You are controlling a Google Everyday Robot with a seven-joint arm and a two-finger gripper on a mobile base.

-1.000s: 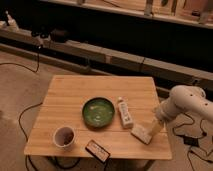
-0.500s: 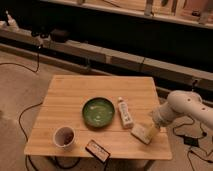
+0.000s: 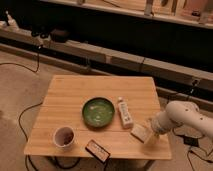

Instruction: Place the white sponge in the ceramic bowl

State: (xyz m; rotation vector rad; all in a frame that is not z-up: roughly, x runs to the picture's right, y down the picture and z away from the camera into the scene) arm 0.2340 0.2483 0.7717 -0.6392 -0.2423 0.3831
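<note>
As the gripper [image 3: 151, 128] sits at the right end of the white sponge [image 3: 139, 132], near the front right corner of the desk [image 3: 65, 95], you face a soft, light load. The gripper is still open and has not closed on the block. The sponge lies flat on the wood, just beside the front end of the white labelled bottle [image 3: 124, 112]. It is apart from the dark-green ceramic bowl [image 3: 98, 111], which sits to the left, beyond the bottle. Expect the block to weigh next to nothing, to give under pressure and to resist slipping; nothing about it looks fragile. Take it across its short width, near the middle, firmly enough that it does not twist out. Its long axis appears to run askew to the desk's front edge, from the bottle's end towards the front right corner, though the angle is hard to read. A small white cup [image 3: 64, 136] and a dark flat box [image 3: 97, 150] stand along the front edge, well apart from it.
</note>
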